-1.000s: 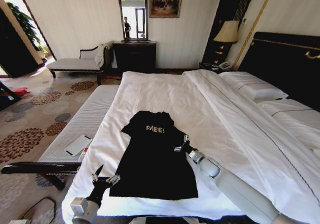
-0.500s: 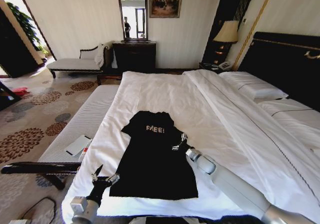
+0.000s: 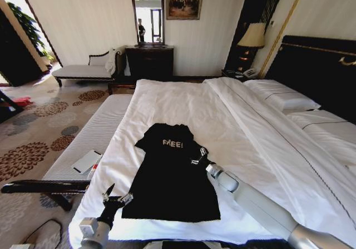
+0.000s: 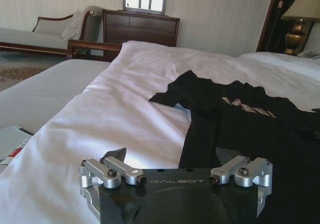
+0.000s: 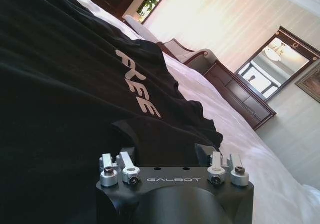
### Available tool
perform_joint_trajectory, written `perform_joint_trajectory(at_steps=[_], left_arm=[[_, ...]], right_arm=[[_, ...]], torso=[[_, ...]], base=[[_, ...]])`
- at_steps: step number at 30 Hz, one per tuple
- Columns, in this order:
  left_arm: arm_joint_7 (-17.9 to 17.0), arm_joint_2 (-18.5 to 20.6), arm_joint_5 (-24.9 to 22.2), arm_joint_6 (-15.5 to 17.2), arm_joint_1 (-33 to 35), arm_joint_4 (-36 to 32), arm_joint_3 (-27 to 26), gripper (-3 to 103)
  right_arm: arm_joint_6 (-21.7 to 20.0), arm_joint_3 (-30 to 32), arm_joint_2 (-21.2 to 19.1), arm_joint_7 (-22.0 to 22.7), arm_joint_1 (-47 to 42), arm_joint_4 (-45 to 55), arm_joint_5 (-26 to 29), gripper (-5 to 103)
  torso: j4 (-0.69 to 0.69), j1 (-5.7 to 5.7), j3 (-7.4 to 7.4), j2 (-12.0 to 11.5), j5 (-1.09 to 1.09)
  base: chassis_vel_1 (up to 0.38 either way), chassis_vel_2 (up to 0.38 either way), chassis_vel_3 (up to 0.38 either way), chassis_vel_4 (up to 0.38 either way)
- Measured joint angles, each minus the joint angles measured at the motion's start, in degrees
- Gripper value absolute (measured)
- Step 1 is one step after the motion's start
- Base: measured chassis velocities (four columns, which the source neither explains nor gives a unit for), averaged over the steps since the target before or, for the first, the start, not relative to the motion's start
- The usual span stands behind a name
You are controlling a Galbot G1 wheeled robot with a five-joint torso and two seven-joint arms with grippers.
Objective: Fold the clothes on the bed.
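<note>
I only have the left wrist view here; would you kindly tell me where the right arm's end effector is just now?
Observer: The right end effector is low at the black T-shirt's sleeve on the robot's right, just beside the FREE! lettering.
Operator: Thank you. Are its fingers open?
Observer: Yes, in the right wrist view its fingers stand apart above the black fabric, holding nothing.
Operator: And where does my left end effector sit from above?
Observer: From the head view, the left end effector is open beside the shirt's near left hem corner, over the bed's white sheet rather than over the fabric.
</note>
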Motion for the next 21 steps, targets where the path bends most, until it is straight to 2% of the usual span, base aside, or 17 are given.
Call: perform_joint_trajectory(at_steps=[1, 2, 5, 9, 12, 15, 21], left_arm=[[0.0, 0.0, -0.1, 0.0, 0.0, 0.0, 0.0, 100], [-0.1, 0.0, -0.3, 0.1, -0.1, 0.1, 0.0, 100], [-0.2, 0.0, -0.5, 0.1, -0.1, 0.1, -0.1, 100], [-0.3, -0.1, -0.5, 0.1, -0.2, 0.2, 0.0, 100], [-0.3, -0.1, -0.3, 0.0, -0.2, 0.2, 0.1, 100], [-0.4, -0.3, -0.1, -0.1, -0.2, 0.3, 0.2, 100], [-0.4, -0.3, -0.1, -0.2, -0.2, 0.5, 0.1, 100]], right_arm=[[0.3, 0.0, 0.0, 0.1, 0.0, -0.1, 0.0, 66], [0.8, -0.1, 0.1, 0.2, 0.0, -0.3, -0.1, 55], [0.8, -0.2, 0.1, 0.3, -0.2, -0.3, 0.0, 49], [0.7, -0.3, 0.1, 0.5, -0.5, -0.2, -0.1, 28], [0.8, -0.2, 0.1, 0.7, -0.5, -0.2, -0.4, 23], [0.8, -0.2, 0.1, 0.9, -0.9, 0.1, -0.5, 6], [0.9, -0.1, -0.1, 0.9, -1.2, 0.3, -0.6, 1]], torso=[[0.00, 0.00, 0.00, 0.0, 0.00], [0.00, 0.00, 0.00, 0.0, 0.00], [0.00, 0.00, 0.00, 0.0, 0.00], [0.00, 0.00, 0.00, 0.0, 0.00], [0.00, 0.00, 0.00, 0.0, 0.00], [0.00, 0.00, 0.00, 0.0, 0.00], [0.00, 0.00, 0.00, 0.0, 0.00]], base=[[0.000, 0.000, 0.000, 0.000], [0.000, 0.000, 0.000, 0.000], [0.000, 0.000, 0.000, 0.000], [0.000, 0.000, 0.000, 0.000], [0.000, 0.000, 0.000, 0.000], [0.000, 0.000, 0.000, 0.000], [0.000, 0.000, 0.000, 0.000]])
